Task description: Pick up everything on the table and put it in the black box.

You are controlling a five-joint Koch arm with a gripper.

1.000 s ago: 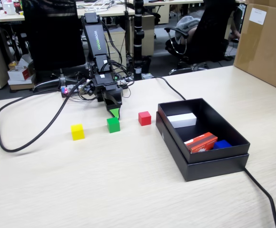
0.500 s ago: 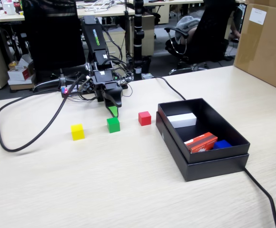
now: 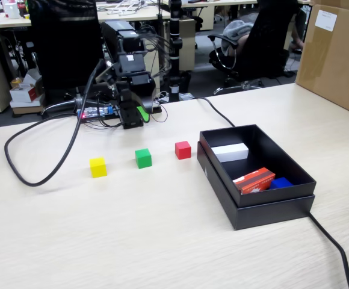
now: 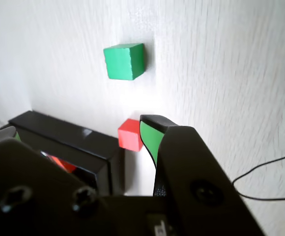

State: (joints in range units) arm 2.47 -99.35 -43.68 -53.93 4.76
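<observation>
black gripper with green pads [image 3: 139,115] raised upper centre, empty — jaws parted. small yellow cube [image 3: 98,167], green cube [image 3: 142,158], red cube [image 3: 183,150] in a row mid-frame on the pale wood-grain table [image 3: 162,241], left of the shallow matte black box [image 3: 265,208] — a blue cube inside.

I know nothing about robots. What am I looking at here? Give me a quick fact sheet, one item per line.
Robot arm: black, at the table's far edge
Gripper: raised above the table, holding nothing
Yellow cube: on the table, leftmost in the fixed view
Green cube: on the table, middle of the row
Red cube: on the table, nearest the black box
Black box: open, holding a white block and an orange-red packet
Cubes in the box: one, blue
</observation>
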